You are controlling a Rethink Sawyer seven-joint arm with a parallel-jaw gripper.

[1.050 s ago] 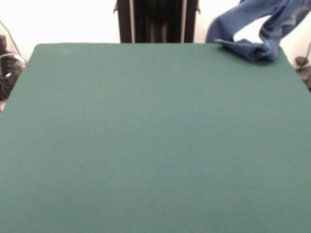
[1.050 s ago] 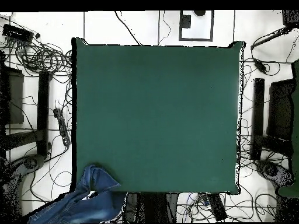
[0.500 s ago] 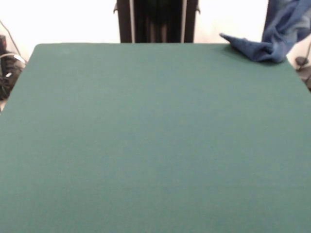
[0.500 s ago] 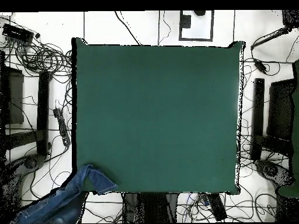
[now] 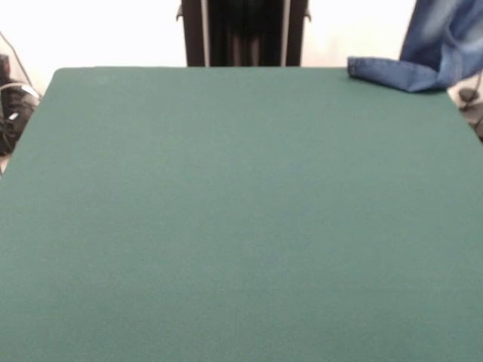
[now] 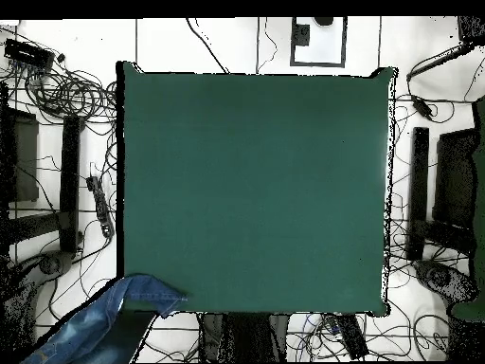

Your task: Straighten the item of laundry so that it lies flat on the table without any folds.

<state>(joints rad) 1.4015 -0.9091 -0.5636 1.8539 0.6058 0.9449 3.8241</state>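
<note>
You are looking across a wide green table (image 5: 226,211) that is bare over almost all of its top. The jeans (image 5: 423,53) are at its far right corner: only one end of the denim rests on the cloth, and the rest rises off the table and out past the top edge of the front view.

From above, the jeans (image 6: 104,322) trail off the corner over the floor cables (image 6: 57,90).

The gripper is closed and most likely holding the jeans up.

The risk, as it looks: with so little fabric on the table, the jeans could slide off the corner, or land bunched if let go there.
</note>
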